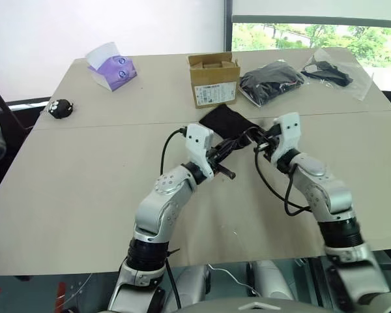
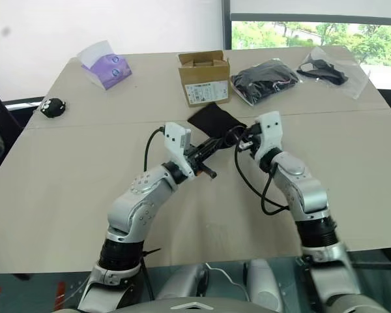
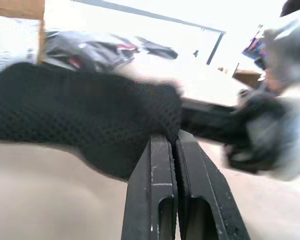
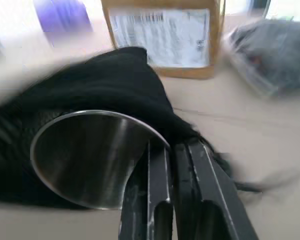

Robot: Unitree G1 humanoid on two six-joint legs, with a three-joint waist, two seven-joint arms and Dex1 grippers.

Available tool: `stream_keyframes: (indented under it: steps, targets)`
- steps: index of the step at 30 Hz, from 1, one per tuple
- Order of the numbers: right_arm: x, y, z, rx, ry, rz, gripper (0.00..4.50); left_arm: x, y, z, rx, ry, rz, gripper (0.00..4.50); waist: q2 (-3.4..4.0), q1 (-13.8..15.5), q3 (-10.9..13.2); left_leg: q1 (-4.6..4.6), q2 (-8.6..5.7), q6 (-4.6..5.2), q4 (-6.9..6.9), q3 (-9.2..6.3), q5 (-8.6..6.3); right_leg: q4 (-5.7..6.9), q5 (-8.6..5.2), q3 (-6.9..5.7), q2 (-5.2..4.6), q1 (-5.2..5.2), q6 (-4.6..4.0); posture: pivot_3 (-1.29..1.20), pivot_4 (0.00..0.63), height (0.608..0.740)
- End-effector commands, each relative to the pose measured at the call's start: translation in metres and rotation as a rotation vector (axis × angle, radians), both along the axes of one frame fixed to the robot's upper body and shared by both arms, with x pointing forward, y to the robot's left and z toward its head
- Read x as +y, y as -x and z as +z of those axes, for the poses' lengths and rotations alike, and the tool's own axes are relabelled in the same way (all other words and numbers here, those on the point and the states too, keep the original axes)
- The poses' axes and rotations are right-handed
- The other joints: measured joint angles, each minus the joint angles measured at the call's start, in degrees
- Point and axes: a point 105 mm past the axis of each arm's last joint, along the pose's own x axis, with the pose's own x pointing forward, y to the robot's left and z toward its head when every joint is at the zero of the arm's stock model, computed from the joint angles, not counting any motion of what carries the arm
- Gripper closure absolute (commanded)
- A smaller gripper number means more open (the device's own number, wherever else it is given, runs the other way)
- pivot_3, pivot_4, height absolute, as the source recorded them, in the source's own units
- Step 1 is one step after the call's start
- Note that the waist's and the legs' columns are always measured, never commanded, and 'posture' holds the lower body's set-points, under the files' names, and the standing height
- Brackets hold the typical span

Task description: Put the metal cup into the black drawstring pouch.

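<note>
The black drawstring pouch (image 1: 223, 120) is held up above the middle of the table, just in front of the cardboard box. My left gripper (image 3: 173, 136) is shut on the pouch's mesh edge. The metal cup (image 4: 85, 160) is held on its side with its open mouth towards the right wrist camera. The pouch's fabric (image 4: 105, 80) wraps over and beside it. My right gripper (image 4: 171, 146) is shut on the cup's rim. In the head views both grippers meet at the pouch's near edge, left gripper (image 1: 238, 145) and right gripper (image 1: 257, 140) close together, and the cup is hidden there.
A cardboard box (image 1: 213, 79) stands right behind the pouch. Two clear plastic bags with black bundles (image 1: 270, 81) (image 1: 329, 70) lie at the back right. A purple tissue pack (image 1: 111, 67) sits at the back left and a small black object (image 1: 60, 107) near the left edge.
</note>
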Motion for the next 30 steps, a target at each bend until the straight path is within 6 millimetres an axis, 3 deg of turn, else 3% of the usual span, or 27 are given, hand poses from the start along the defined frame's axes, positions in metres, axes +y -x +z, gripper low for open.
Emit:
stream_keyframes:
  steps: [1,5,8,9,11,13,18,21,22,24,26,30]
  targets:
    - [0.016,-0.004,0.009,-0.163,0.189,0.021,4.42,-0.006,0.005,0.032,-0.088,0.076,-0.037,4.5,-0.01,-0.8,0.0,-0.02,0.08,-0.01,0.0,0.0,0.0,0.06,0.0,0.01,-0.03,-0.02,0.0,0.0,0.15,0.74]
    - [0.024,-0.001,0.013,-0.085,-0.003,0.029,4.42,-0.004,0.002,0.029,-0.073,0.083,-0.01,4.5,-0.01,-0.95,0.0,-0.03,0.24,-0.01,0.08,0.1,0.0,0.15,0.0,0.17,-0.04,-0.08,0.0,0.0,0.15,0.74]
    - [0.027,0.008,0.016,-0.111,0.058,0.105,4.42,0.001,-0.002,0.026,-0.059,0.09,0.027,4.5,-0.01,-0.55,0.0,-0.09,0.2,0.0,0.22,0.05,0.0,0.22,0.0,0.13,-0.02,-0.08,0.0,0.0,0.15,0.74]
    - [0.028,0.012,0.019,-0.084,-0.016,0.127,3.81,0.005,-0.006,0.025,-0.048,0.09,0.053,4.5,-0.01,-0.42,0.0,-0.16,0.17,0.0,0.31,-0.02,0.0,0.21,0.0,0.06,-0.04,-0.08,0.0,0.0,0.15,0.74]
    - [0.02,0.017,0.026,0.002,-0.211,0.122,3.05,0.013,-0.014,0.019,-0.014,0.085,0.112,4.5,-0.02,-0.41,0.0,-0.22,0.15,0.0,0.42,-0.12,0.0,0.21,0.01,-0.03,-0.05,-0.05,0.01,0.0,0.15,0.74]
    - [0.011,0.023,0.027,0.064,-0.282,0.147,2.07,0.021,-0.02,0.014,0.018,0.092,0.158,4.5,-0.01,-0.44,0.01,-0.21,0.16,0.0,0.42,-0.17,0.0,0.27,0.0,-0.06,-0.05,-0.05,0.0,0.0,0.15,0.74]
    - [-0.024,0.059,0.036,0.147,-0.366,0.336,2.07,0.043,-0.031,0.004,0.108,0.157,0.245,4.5,-0.03,0.04,0.02,-0.25,0.08,0.01,0.5,-0.25,-0.01,0.25,0.0,-0.17,-0.09,0.02,0.01,0.0,0.15,0.74]
    - [-0.039,0.061,0.04,0.149,-0.438,0.314,2.07,0.045,-0.031,0.004,0.125,0.177,0.246,4.5,-0.03,-0.4,0.02,-0.21,0.13,0.01,0.48,-0.24,-0.01,0.31,0.0,-0.16,-0.05,0.02,0.0,0.0,0.15,0.74]
    - [-0.044,0.057,0.036,0.137,-0.409,0.277,2.07,0.044,-0.031,0.004,0.127,0.184,0.238,4.5,-0.04,-0.43,0.02,-0.2,0.13,0.01,0.48,-0.22,-0.01,0.34,0.0,-0.14,-0.05,0.02,0.0,0.0,0.15,0.74]
    - [-0.049,0.048,0.017,0.088,-0.177,0.201,2.07,0.043,-0.03,0.007,0.127,0.192,0.228,4.5,-0.04,-0.34,0.02,-0.18,0.11,0.01,0.51,-0.18,-0.01,0.37,0.0,-0.09,-0.06,0.02,0.0,0.0,0.15,0.74]
    - [-0.041,0.046,-0.005,0.044,0.065,0.226,2.07,0.041,-0.029,0.007,0.129,0.193,0.222,4.5,-0.05,-0.31,0.02,-0.17,0.04,0.01,0.55,-0.14,-0.01,0.39,0.0,-0.07,-0.08,0.03,0.01,0.0,0.15,0.74]
    - [-0.018,0.046,-0.021,0.001,0.138,0.304,2.07,0.04,-0.028,0.005,0.132,0.185,0.215,4.5,-0.07,-0.59,0.04,-0.14,0.12,0.01,0.54,-0.1,-0.01,0.47,0.0,-0.04,-0.06,-0.01,0.01,0.0,0.15,0.74]
